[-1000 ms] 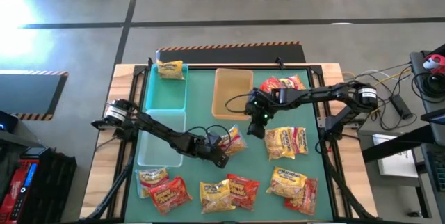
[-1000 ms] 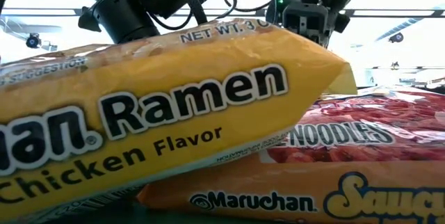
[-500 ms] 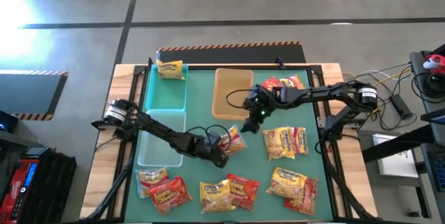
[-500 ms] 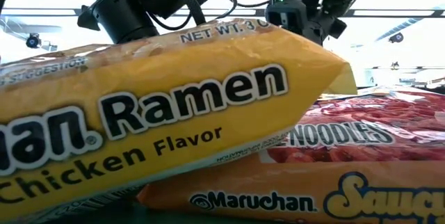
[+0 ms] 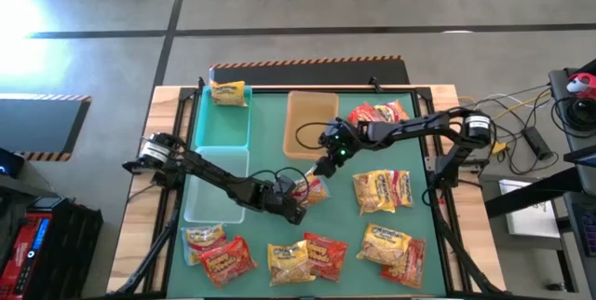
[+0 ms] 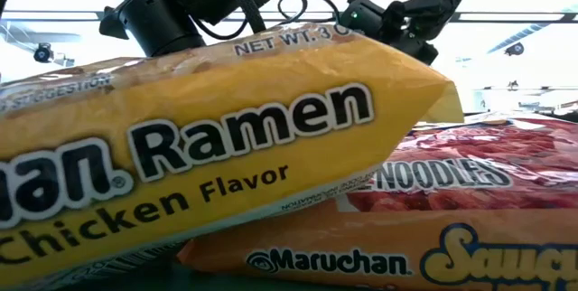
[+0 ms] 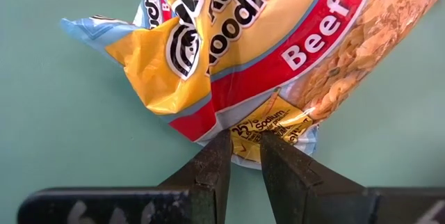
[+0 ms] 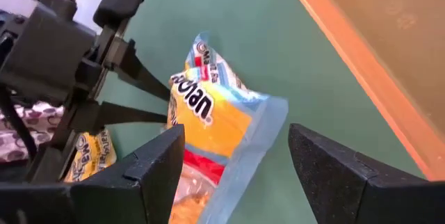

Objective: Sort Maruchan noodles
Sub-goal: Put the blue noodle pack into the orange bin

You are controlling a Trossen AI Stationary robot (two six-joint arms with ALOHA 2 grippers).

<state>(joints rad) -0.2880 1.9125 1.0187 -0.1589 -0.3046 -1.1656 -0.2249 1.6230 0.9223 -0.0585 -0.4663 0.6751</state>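
The left gripper (image 7: 243, 147) is pinching the sealed edge of a crinkly yellow-and-red beef ramen packet (image 7: 264, 50), resting on the green mat (image 5: 270, 151) near the table's middle. The right gripper (image 8: 233, 172), fingers spread wide, is straddling its far end. A handover looks underway: that thin seam could slip, or both arms could tear the plastic, short of the tan rectangular tray (image 5: 312, 114) beyond.

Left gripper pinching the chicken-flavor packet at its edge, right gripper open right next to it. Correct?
Not quite. The packet pinched by the left gripper is beef flavor, not chicken; the left wrist view shows "Beef" on its red band. The rest holds: the right gripper is open beside it.
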